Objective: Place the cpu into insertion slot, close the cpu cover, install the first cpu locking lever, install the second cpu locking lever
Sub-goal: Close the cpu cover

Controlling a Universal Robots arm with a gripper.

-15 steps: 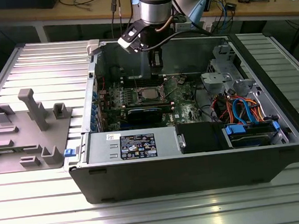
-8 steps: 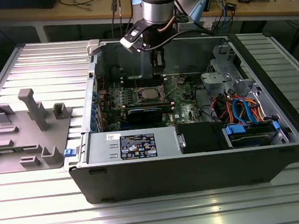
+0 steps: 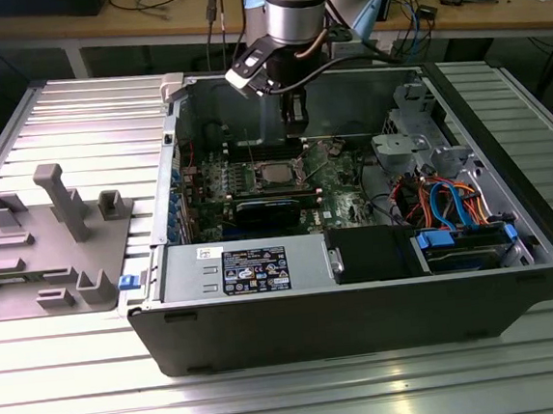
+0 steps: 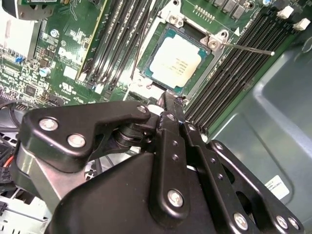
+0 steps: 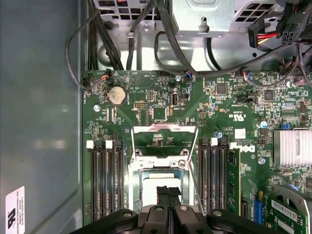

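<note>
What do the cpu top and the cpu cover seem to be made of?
The cpu: pale silvery matt top, likely metal; it takes the light evenly, without glare. The cpu cover: thin bright sheet metal, probably steel; its edges glint, and the green board shows through its window.

Open computer case (image 3: 364, 316) on a ribbed metal table (image 3: 274, 401)
Grey stand (image 3: 56, 236), plastic I think, at the exterior view's left; blue and orange cables (image 3: 455, 201) inside.
</note>
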